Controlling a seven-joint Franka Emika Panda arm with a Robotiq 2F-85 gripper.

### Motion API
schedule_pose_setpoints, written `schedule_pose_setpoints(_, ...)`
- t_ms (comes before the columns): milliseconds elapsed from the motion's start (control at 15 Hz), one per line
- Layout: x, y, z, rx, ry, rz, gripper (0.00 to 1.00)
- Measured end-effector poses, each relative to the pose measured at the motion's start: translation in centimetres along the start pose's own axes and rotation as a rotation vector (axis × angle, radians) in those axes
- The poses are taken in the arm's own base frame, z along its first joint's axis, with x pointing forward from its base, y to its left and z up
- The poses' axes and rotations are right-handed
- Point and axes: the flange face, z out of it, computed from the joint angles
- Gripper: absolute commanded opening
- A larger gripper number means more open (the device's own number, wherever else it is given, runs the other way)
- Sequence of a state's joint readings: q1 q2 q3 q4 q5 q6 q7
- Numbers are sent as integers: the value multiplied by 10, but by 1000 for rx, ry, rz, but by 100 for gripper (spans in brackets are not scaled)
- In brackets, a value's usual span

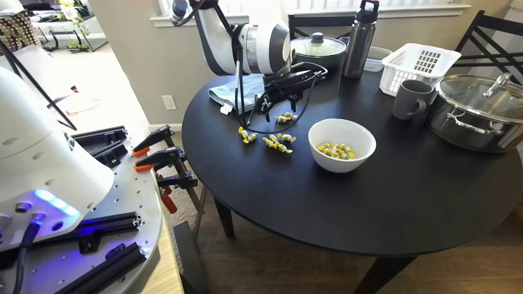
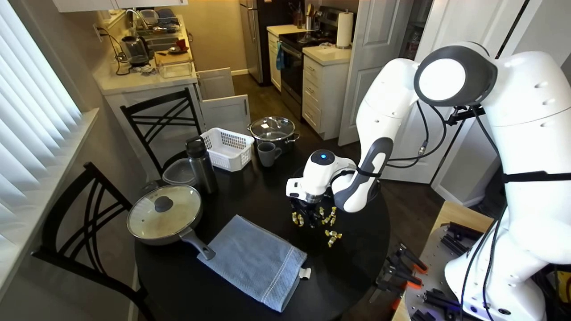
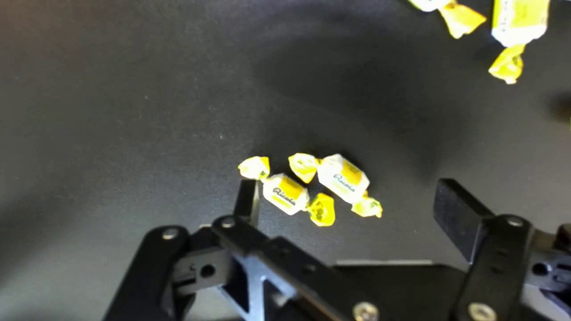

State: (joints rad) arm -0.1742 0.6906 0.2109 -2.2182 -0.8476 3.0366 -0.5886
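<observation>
My gripper (image 3: 349, 191) is open above the dark round table, pointing down with nothing held. In the wrist view, two yellow-and-white wrapped candies lie side by side between the spread fingers; the nearer candy (image 3: 285, 194) is close to the left fingertip, and the farther candy (image 3: 343, 178) lies just beyond it. More candies (image 3: 519, 20) show at the top right of that view. In an exterior view, several loose candies (image 1: 278, 143) lie in front of the gripper, and a white bowl (image 1: 341, 164) holds several candies (image 1: 337, 151). The arm hides the bowl in an exterior view.
A blue-grey towel (image 2: 258, 263) and a lidded pan (image 2: 163, 218) lie near the gripper. Farther along stand a steel bottle (image 1: 359, 45), a plastic container (image 1: 376, 59), a white basket (image 1: 408, 61), a grey mug (image 1: 410, 100) and a lidded pot (image 1: 470, 126).
</observation>
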Motion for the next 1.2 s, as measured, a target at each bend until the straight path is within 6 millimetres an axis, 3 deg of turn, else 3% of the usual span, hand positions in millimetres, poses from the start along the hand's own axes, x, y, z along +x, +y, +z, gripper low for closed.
schedule_pose_setpoints(400, 13, 39, 6, 4, -15, -65, 100)
schedule_pose_setpoints(667, 27, 43, 20, 88, 15, -153, 100)
schedule_pose_setpoints(1200, 24, 63, 29, 168, 23, -221, 100)
